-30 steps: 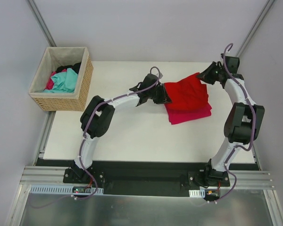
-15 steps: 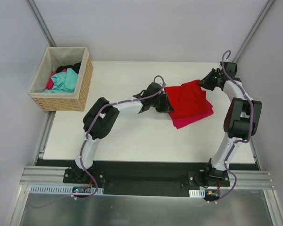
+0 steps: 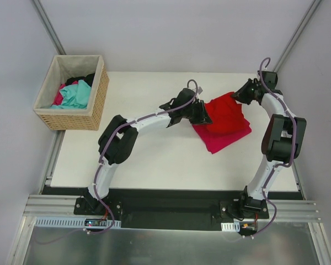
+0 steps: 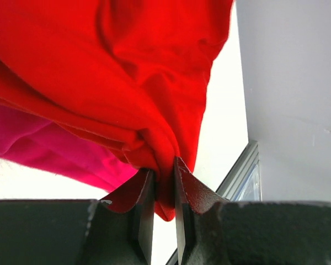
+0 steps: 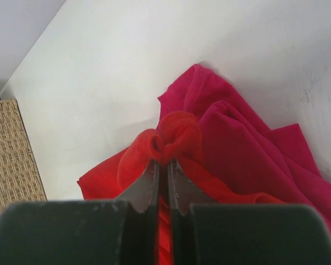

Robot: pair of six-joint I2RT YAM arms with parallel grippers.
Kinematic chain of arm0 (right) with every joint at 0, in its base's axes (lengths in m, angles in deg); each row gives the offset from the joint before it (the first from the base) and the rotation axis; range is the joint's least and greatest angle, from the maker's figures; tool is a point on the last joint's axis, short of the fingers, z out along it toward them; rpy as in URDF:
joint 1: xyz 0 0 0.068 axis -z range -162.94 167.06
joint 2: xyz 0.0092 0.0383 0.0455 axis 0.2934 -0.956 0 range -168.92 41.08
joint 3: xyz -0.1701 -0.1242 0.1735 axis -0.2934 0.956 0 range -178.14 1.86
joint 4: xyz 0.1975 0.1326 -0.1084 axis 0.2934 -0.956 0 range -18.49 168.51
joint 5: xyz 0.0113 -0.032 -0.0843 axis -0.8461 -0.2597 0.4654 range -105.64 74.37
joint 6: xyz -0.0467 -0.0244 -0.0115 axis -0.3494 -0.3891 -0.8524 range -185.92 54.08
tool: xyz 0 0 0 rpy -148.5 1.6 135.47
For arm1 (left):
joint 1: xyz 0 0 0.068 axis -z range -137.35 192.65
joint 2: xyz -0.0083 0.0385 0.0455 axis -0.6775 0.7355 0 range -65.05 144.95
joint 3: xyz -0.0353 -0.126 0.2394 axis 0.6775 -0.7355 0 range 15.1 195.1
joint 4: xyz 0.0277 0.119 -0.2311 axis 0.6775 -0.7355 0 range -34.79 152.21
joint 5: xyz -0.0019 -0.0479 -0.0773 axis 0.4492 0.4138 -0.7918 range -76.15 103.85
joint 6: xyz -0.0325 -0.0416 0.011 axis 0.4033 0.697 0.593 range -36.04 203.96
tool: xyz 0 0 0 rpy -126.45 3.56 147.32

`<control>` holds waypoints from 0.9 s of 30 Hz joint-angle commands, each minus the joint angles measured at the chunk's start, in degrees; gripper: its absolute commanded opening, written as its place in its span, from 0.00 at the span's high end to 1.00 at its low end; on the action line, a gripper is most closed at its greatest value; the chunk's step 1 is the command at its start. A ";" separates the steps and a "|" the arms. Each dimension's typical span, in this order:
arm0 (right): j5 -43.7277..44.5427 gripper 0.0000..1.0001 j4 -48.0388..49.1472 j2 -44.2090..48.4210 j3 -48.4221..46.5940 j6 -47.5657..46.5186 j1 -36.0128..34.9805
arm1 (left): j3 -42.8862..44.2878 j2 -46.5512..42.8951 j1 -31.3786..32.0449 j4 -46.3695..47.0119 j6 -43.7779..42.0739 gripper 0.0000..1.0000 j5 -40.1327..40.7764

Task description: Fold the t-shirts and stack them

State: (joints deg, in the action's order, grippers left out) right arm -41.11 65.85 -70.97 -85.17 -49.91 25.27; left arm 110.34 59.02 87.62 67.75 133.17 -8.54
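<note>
- You have the white table [image 3: 154, 160] filling the middle of the overhead view. Both arms reach toward its upper right.
- The wicker basket [image 3: 66, 118] sits on the table's upper-left corner, with teal, pink and dark cloth bunched inside.
- The red t-shirt [image 3: 227, 113] is in the upper right of the overhead view. It is rumpled, lies on top of the other shirt, and is held at opposite ends by your two claws.
- The magenta t-shirt [image 3: 223, 141] lies on the table under the red one. Its lower edge pokes out toward the bottom right.
- Your left gripper [image 4: 163, 178] pinches the red t-shirt at its left end. The jaws stand a little apart, with a thick fold of red cloth squeezed between them and hanging out below the tips.
- Your right gripper [image 5: 161, 165] grips the red t-shirt at its upper-right corner. The jaws are pressed almost flush, nipping a small rolled bunch of the cloth.
</note>
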 commanded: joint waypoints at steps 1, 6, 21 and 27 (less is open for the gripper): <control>-0.63 0.99 0.80 2.98 -3.77 0.16 -1.00 | 4.16 -5.23 0.47 -3.16 -2.19 1.00 0.42; -0.54 0.99 0.54 3.42 -4.21 -0.01 -1.53 | 3.81 -7.44 0.64 -4.31 -2.01 1.00 0.86; 0.25 0.99 -3.24 5.09 -7.02 -1.77 -2.14 | 6.89 -8.41 3.72 -8.00 -1.66 1.00 3.14; 0.25 0.99 -3.24 5.44 -5.88 -2.30 -2.14 | 5.75 -6.83 5.83 -8.00 -1.40 1.00 3.15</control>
State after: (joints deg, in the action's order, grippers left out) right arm -41.11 61.89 -69.38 -89.52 -51.23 23.32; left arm 114.93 54.80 91.45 59.29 132.34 -4.94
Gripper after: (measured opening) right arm 0.039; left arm 0.151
